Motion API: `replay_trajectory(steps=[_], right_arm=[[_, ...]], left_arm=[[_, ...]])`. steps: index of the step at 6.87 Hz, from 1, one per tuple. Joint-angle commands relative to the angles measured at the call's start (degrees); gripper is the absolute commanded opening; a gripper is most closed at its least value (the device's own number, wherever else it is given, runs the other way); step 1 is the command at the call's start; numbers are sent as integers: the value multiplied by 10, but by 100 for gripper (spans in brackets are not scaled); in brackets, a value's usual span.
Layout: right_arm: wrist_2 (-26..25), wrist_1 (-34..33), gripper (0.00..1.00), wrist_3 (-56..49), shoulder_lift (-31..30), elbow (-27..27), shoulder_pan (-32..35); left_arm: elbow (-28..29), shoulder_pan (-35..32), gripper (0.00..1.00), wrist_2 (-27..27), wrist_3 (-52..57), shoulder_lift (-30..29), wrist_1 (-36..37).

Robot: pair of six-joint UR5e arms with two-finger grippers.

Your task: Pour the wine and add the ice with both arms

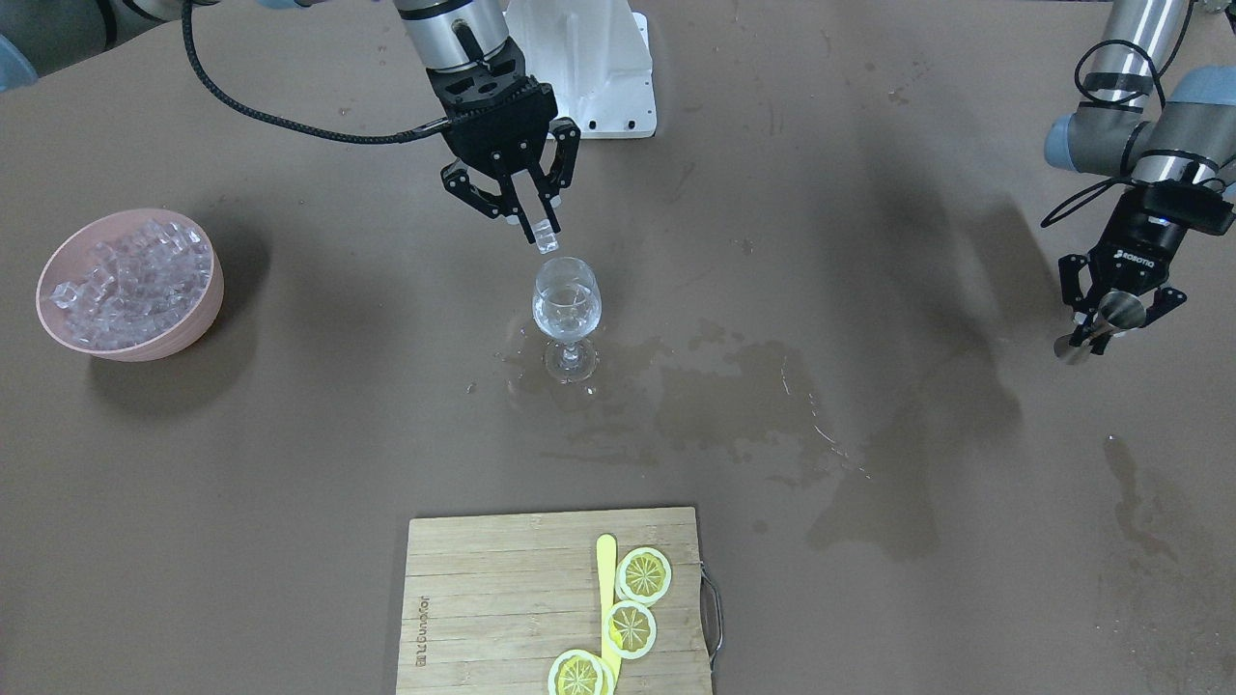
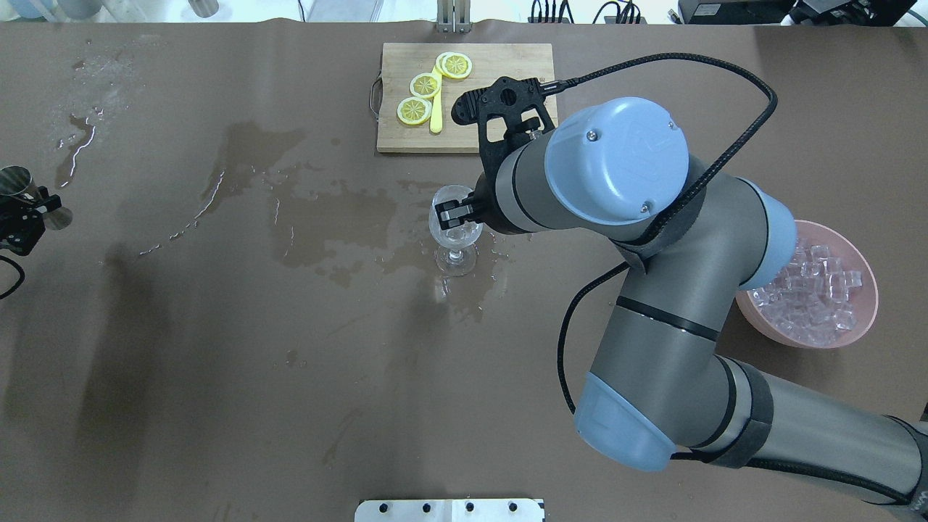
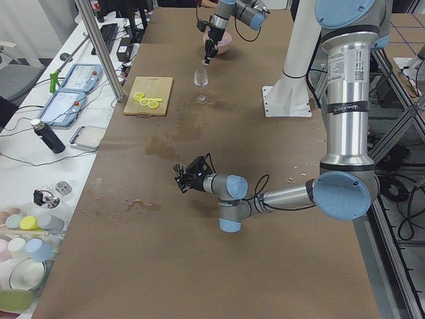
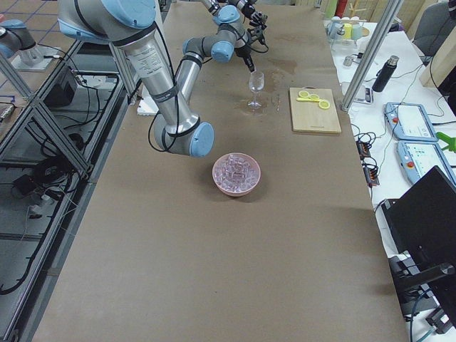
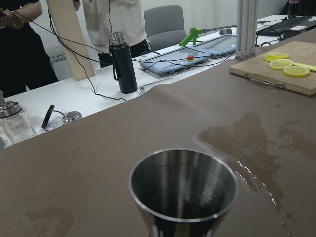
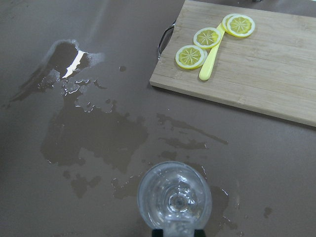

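Note:
A stemmed wine glass (image 1: 567, 311) stands mid-table with a small measure of clear wine (image 1: 566, 319) in it. My right gripper (image 1: 537, 228) hangs just above its rim, shut on one clear ice cube (image 1: 547, 236). In the overhead view the right gripper (image 2: 454, 211) partly covers the glass (image 2: 455, 243). The right wrist view looks straight down into the glass (image 6: 174, 197). A pink bowl (image 1: 198, 323) heaped with ice (image 1: 130, 275) sits far off to my right. My left gripper (image 1: 1109, 326) is shut on a steel measuring cup (image 5: 182, 190), held tilted far to my left.
A wooden cutting board (image 1: 483, 598) with lemon slices (image 1: 643, 575) and a yellow knife (image 1: 606, 579) lies at the far edge. Wet patches (image 1: 734, 386) spread around the glass. The white base block (image 1: 599, 68) stands behind the right gripper.

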Motion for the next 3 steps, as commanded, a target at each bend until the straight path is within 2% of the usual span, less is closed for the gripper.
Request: replay_trajectory(steps=[1,3], right_arm=[[-4,30,16,-4,8,-32,3],[-4,30,17,-3,10,-37,6]], left_arm=[[17,1,0,0,-9,-12,0],[23,2,0,-1,-41,-12,1]])
